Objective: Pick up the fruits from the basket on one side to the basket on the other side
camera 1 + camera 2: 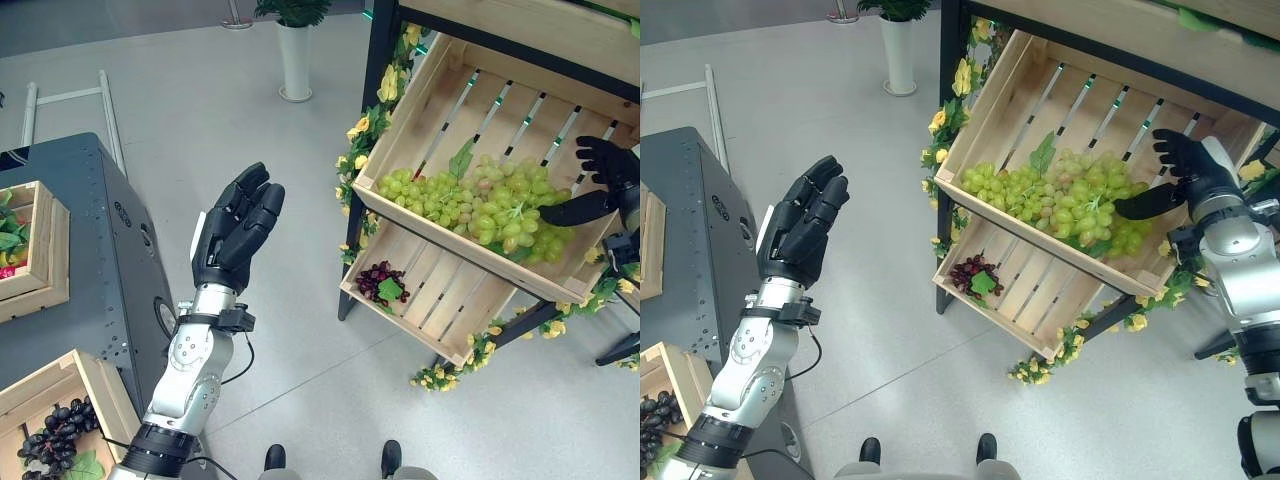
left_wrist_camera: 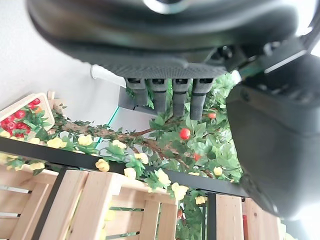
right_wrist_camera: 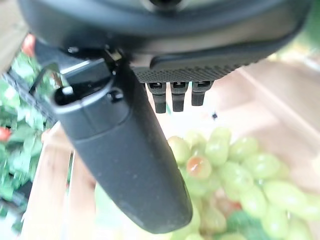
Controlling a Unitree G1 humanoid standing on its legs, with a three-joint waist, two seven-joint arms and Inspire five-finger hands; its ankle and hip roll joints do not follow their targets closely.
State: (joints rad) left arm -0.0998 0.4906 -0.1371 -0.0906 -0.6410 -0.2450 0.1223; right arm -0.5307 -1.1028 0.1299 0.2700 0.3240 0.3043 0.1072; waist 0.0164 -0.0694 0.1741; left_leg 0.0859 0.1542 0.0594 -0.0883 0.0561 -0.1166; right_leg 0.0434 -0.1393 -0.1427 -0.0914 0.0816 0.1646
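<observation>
- Green grapes (image 1: 480, 205) lie heaped in upper tilted crate (image 1: 990, 90) on the stand.
- Right hand (image 1: 1185, 160) over the heap's far end, fingers spread, thumb just at the fruit, nothing gripped.
- Left hand (image 1: 238, 230) raised, open, empty.
- Grapes prob. soft, bruise easily; take by stem, not berries.
- Dark grapes (image 1: 380, 282) in lower crate; crate walls + flower garland (image 1: 362, 130) crowd the approach.

The left hand (image 1: 237, 233) is raised on a bent arm, fingers straight together. The right hand (image 1: 1188, 170) reaches forward, fingers spread, thumb out.
</observation>
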